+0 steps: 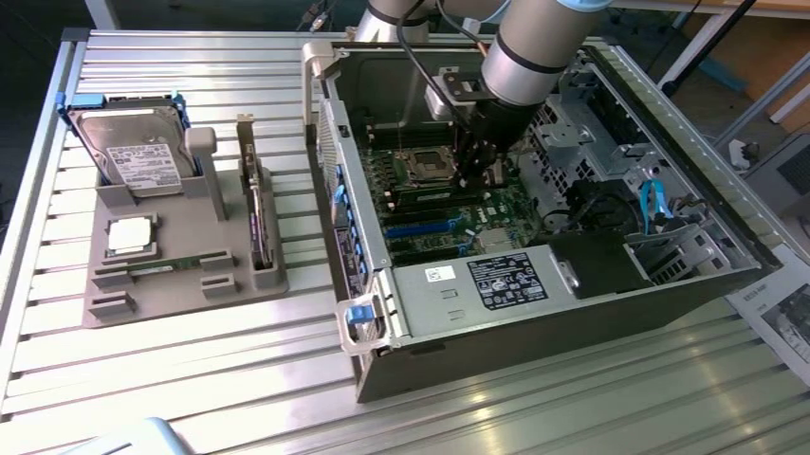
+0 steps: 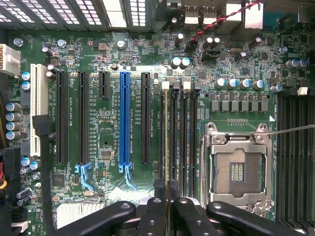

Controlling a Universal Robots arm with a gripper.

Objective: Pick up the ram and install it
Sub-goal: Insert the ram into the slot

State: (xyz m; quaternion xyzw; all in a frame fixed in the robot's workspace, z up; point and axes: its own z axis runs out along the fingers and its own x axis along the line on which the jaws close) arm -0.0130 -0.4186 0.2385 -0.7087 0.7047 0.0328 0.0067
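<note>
Green stick on its edge inside the open computer case (image 1: 506, 351): the ram (image 2: 166, 137) stands in a memory slot on the near side of the empty processor socket (image 2: 238, 169), between it and the blue expansion slot (image 2: 124, 118). Black gripper (image 2: 168, 196) sits at the slot's end toward the exterior view's right, jaws almost together, pinching that thin board. Over on the exterior view's left, the grey tray (image 1: 190, 237) carries a hard drive (image 1: 139, 152) and a silver chip (image 1: 131, 234), well apart from the arm
</note>
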